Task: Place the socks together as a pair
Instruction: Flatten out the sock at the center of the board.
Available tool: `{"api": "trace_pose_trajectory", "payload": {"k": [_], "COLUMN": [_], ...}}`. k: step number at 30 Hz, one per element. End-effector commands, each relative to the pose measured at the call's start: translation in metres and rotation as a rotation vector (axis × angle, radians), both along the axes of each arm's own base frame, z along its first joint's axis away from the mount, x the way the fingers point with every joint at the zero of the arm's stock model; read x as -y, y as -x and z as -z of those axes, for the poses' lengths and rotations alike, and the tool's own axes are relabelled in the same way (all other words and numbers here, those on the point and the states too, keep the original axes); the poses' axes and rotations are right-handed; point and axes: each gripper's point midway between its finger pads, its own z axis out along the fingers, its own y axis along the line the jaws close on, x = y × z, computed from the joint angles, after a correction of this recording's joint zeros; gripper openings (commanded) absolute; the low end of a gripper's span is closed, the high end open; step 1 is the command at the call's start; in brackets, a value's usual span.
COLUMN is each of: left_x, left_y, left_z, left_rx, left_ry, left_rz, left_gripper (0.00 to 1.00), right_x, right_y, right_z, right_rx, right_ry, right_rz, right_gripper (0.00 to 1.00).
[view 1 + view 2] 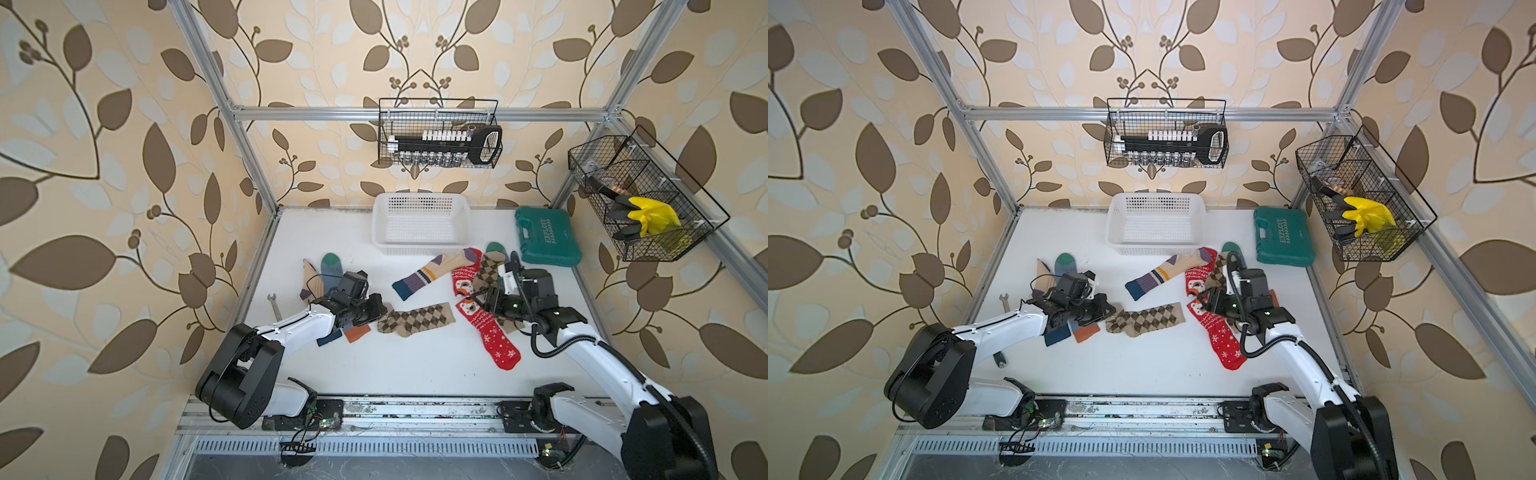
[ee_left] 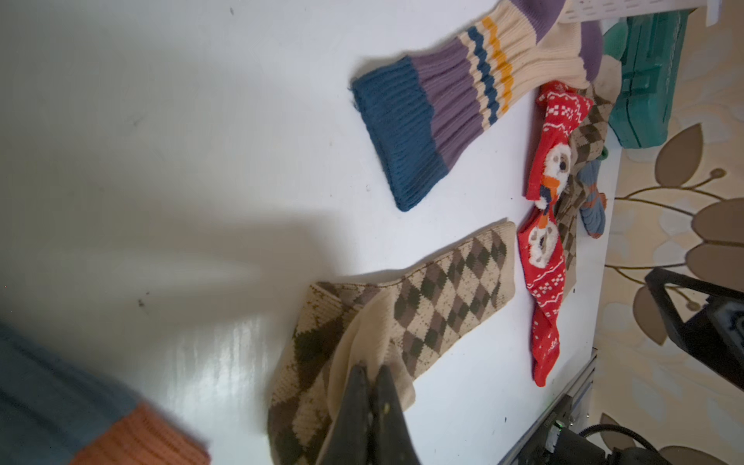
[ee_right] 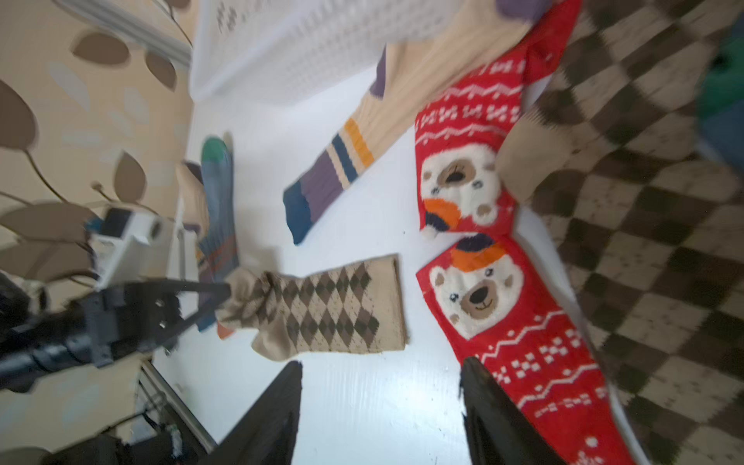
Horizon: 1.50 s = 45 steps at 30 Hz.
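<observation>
My left gripper (image 2: 372, 371) is shut on the bunched end of a brown-tan argyle sock (image 1: 415, 320) lying mid-table, seen in both top views. A matching argyle sock (image 1: 488, 266) lies partly under my right arm. My right gripper (image 3: 380, 366) stands open over bare table, with one finger beside a red bear sock (image 3: 523, 346). The other red sock (image 1: 463, 276) lies just beyond it. A cream striped sock (image 1: 428, 272) rests by the basket. A blue-grey sock with a green toe (image 1: 330, 270) and another cream sock (image 1: 311, 278) lie under my left arm.
A white basket (image 1: 422, 224) stands at the back centre and a teal tool case (image 1: 548, 243) at the back right. A wrench (image 1: 274, 305) lies near the left edge. Wire baskets hang on the walls; one holds a yellow glove (image 1: 652, 216).
</observation>
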Motion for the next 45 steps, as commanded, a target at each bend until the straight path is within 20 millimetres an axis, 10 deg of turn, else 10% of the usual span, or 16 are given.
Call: {"api": "trace_pose_trajectory", "payload": {"k": [1, 6, 21, 28, 33, 45], "left_x": [-0.011, -0.023, -0.031, -0.037, -0.052, -0.06], "left_y": [-0.001, 0.001, -0.001, -0.018, -0.035, -0.057], "left_z": [-0.002, 0.002, 0.004, -0.002, 0.001, 0.019], "left_rx": [0.044, 0.047, 0.071, 0.081, 0.077, -0.006], "left_ry": [-0.074, -0.13, -0.133, -0.194, -0.308, -0.397], "left_rz": [0.007, -0.008, -0.059, -0.093, -0.123, -0.109], "left_gripper": [0.0, 0.0, 0.0, 0.0, 0.02, 0.12], "right_x": [-0.025, -0.057, -0.057, -0.039, -0.017, -0.041], "right_y": [-0.001, -0.005, -0.011, -0.018, -0.028, -0.032], "right_z": [0.02, 0.048, 0.093, 0.08, 0.074, 0.072], "right_rx": [-0.03, -0.088, -0.173, -0.144, -0.15, -0.152], "right_ry": [0.159, 0.251, 0.45, 0.463, 0.412, 0.327], "right_rz": [-0.068, -0.141, -0.134, -0.08, -0.027, -0.093], "right_gripper": [0.56, 0.48, 0.36, 0.01, 0.0, 0.05]}}
